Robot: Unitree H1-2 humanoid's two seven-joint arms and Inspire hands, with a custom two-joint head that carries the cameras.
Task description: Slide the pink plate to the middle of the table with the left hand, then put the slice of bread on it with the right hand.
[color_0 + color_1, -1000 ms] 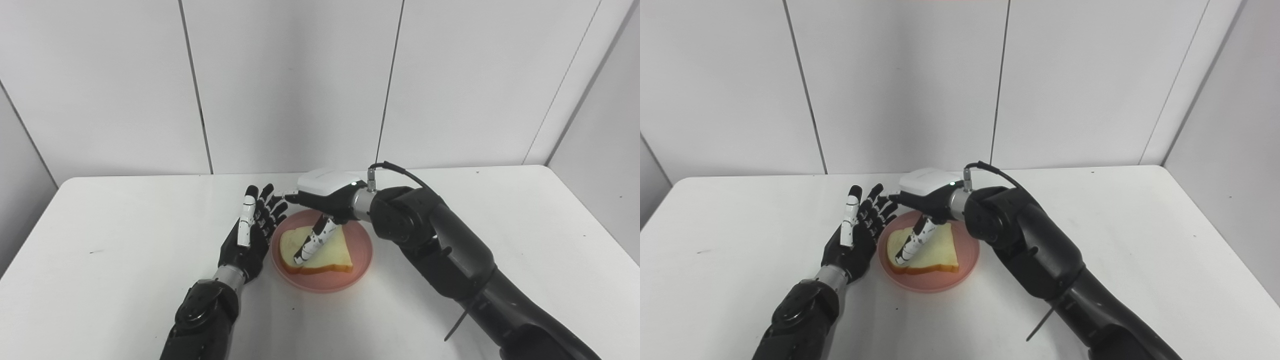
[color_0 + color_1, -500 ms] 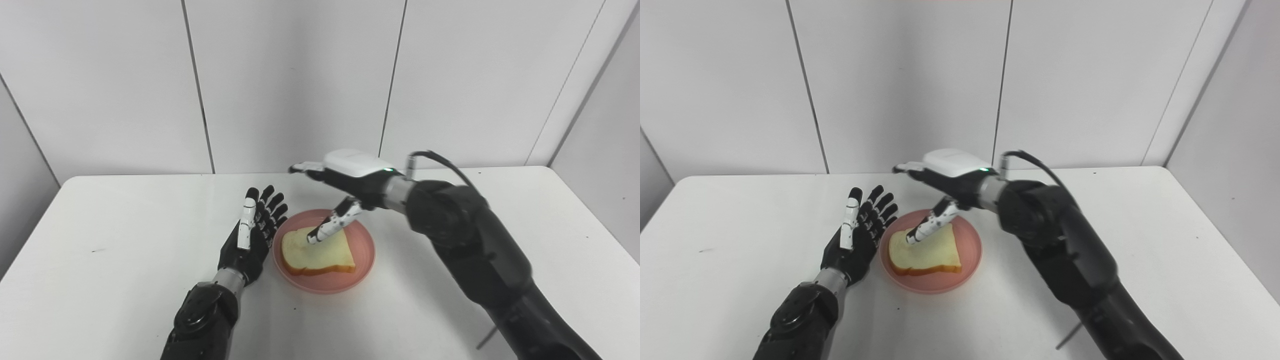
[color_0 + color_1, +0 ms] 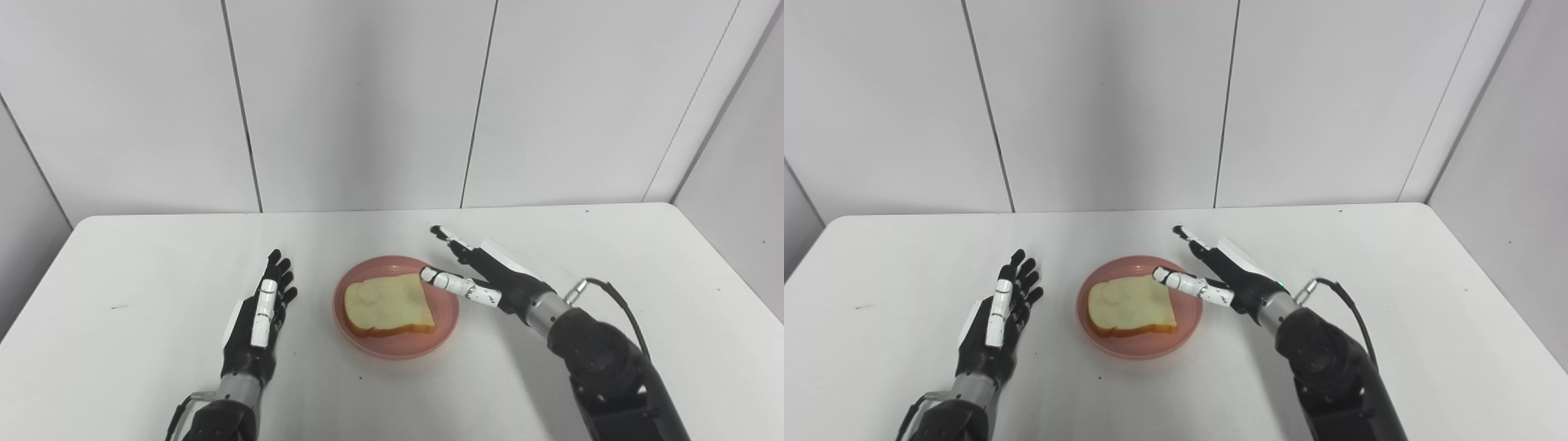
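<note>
White-tipped and black, my right fingers (image 3: 453,283) are spreading apart and holding nothing, one tip hovering just over the far right part of the pink plate (image 3: 444,318); my right hand (image 3: 490,282) is lying low beside the plate on its right. My left fingers (image 3: 272,285) are likewise splayed and empty, with my left hand (image 3: 257,324) resting apart from the plate on its left. The slice of bread (image 3: 387,305) is lying flat on the plate, which is sitting about mid-bench (image 3: 612,257). So I am judging both steps done: plate centred, bread on it, and only the pulling back of my arms remaining. Compared with half a second ago, my right hand has come off the bread, dropped and swung out to the right, while my left hand has drawn back toward me, away from the plate's edge.
</note>
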